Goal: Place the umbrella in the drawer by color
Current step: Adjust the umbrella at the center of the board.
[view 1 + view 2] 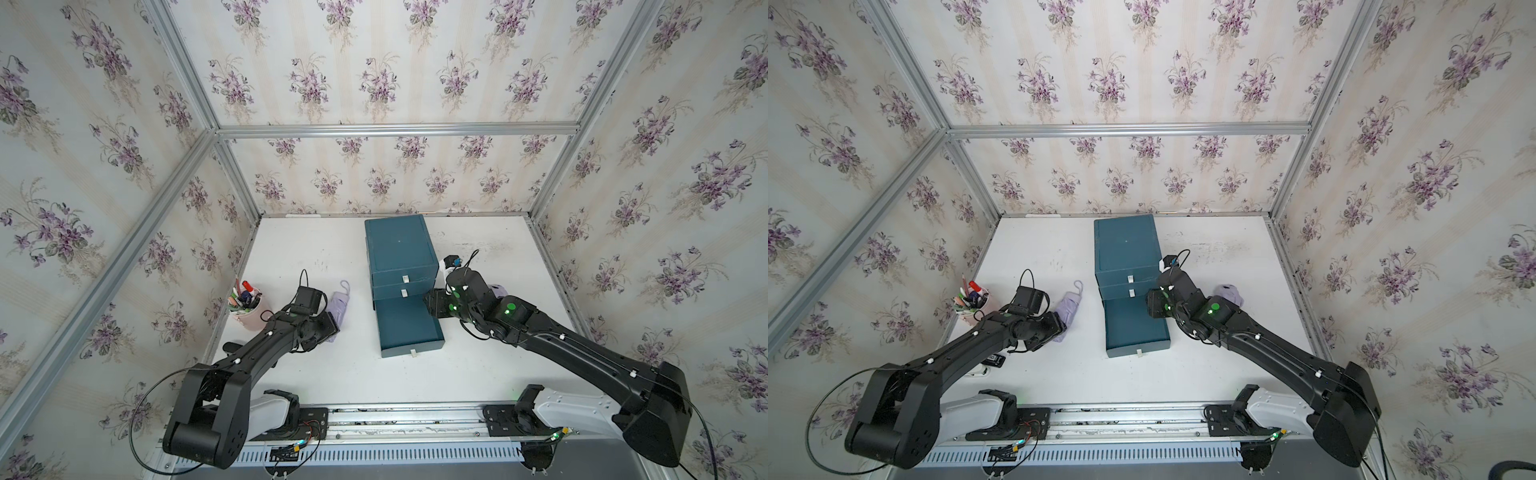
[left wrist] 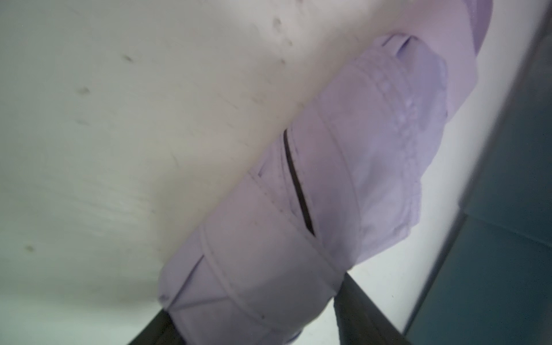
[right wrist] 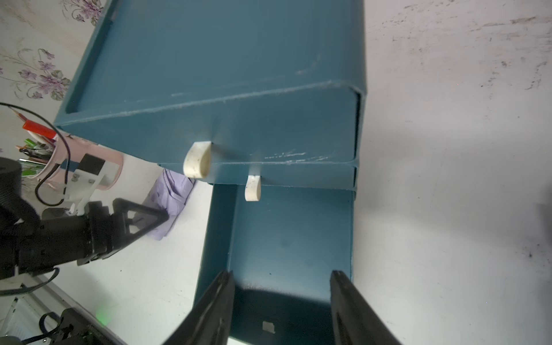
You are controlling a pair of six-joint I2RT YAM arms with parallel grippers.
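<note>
A folded lilac umbrella point(image 1: 340, 303) point(image 1: 1070, 307) point(image 3: 168, 194) lies on the white table, left of the teal drawer cabinet point(image 1: 401, 249) point(image 1: 1127, 249). My left gripper point(image 1: 331, 327) point(image 1: 1059, 328) is down over its near end. In the left wrist view the umbrella point(image 2: 328, 185) lies between the two fingers of that gripper point(image 2: 254, 294), and a sliver of table shows beside one finger. The bottom drawer point(image 1: 409, 328) point(image 1: 1136, 328) point(image 3: 289, 239) is pulled out and holds nothing. My right gripper point(image 1: 429, 302) point(image 1: 1150, 304) point(image 3: 282, 273) hangs open over it.
A pink cup of pens point(image 1: 249, 311) point(image 1: 971, 309) stands at the left wall, close behind my left arm. A lilac bundle point(image 1: 498, 289) point(image 1: 1229, 293) lies right of the cabinet, behind my right arm. The upper two drawers are shut, with white handles point(image 3: 197, 159).
</note>
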